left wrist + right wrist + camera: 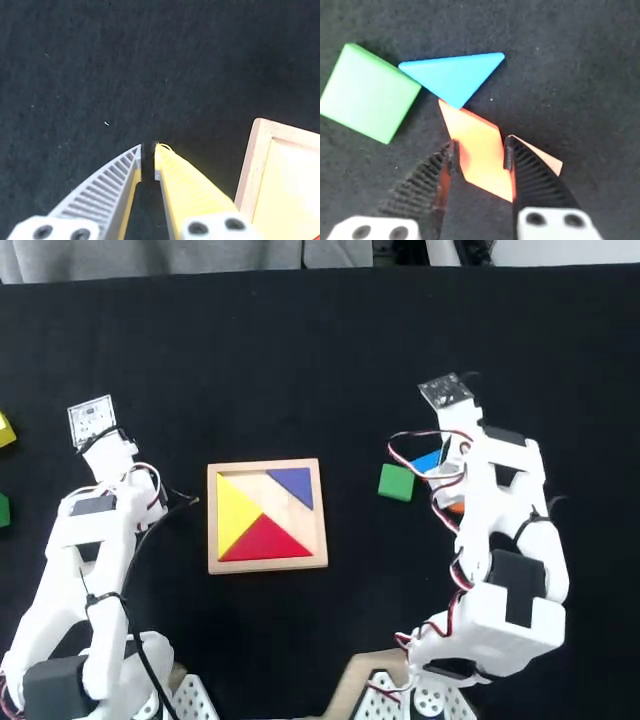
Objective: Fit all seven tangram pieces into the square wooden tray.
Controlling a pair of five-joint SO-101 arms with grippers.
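The square wooden tray (266, 563) lies mid-table and holds a yellow triangle (234, 513), a red triangle (267, 539) and a dark blue triangle (293, 483). To its right lie a green square (367, 92) and a light blue triangle (455, 74). My right gripper (480, 154) is part open around the orange parallelogram (477, 145), one finger by each long side, just beside the light blue triangle. My left gripper (149, 152) is shut with nothing in it, low over the black cloth next to the tray's corner (259, 150).
At the table's far left edge sit a yellow piece (5, 430) and a green piece (3, 510). Black cloth covers the whole table. Both arm bases stand along the near edge.
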